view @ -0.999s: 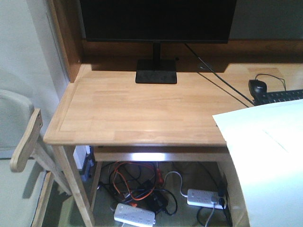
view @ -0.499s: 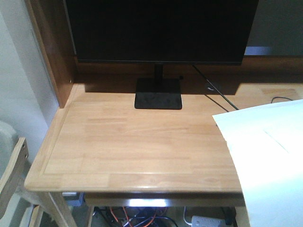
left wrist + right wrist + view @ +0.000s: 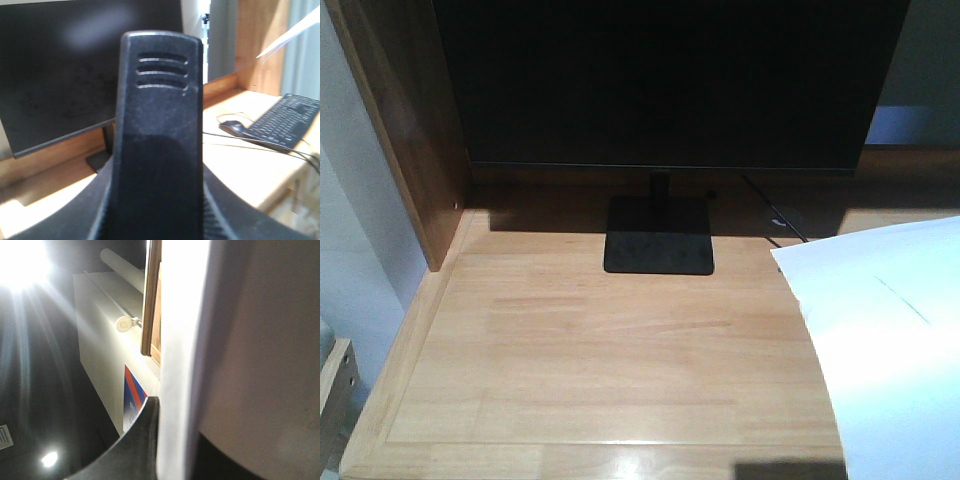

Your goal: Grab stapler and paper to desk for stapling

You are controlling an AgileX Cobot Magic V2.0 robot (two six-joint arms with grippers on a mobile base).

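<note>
— Well, why does the plain white rectangular sheet of paper hang at four o'clock over the light natural-wood desk?

— The right gripper is pinched on its edge and holds it aloft, probably until bare wood lies beneath. In the right wrist view the sheet runs edge-on from the jaws up to twelve o'clock.

— And the small black stapler?

— It stands upright in the left gripper, rising to twelve o'clock and filling that wrist view. It is gripped low, where the fingers are hidden. It looks carried for setting down before the black rectangular monitor base at twelve o'clock. Neither item appears to touch the desk yet.
</note>
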